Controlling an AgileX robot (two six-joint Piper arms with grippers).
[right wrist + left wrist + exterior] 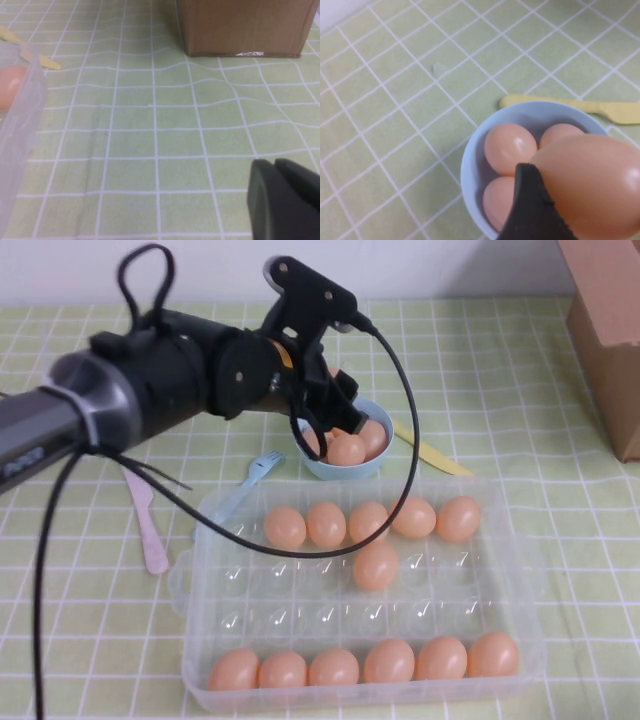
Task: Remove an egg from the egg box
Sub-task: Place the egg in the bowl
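Left claw (322,420): I grip my egg (590,185) over the bowl (345,468)
Right claw (285,200): fingers pressed together; near carton (240,25)
Box (520,590): twelve eggs

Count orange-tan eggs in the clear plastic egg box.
12 eggs: five far row, one second row, six near row. Left gripper holds another above the light-blue bowl; right gripper hovers off-tray.

Bright, even light all over, shadows soft and faint under the egg box (520,570). Small white glints sparkle on its clear cups. In the left wrist view the held egg (592,187) and black left tool (532,215) loom blurred; grid lines bow in the right wrist view.
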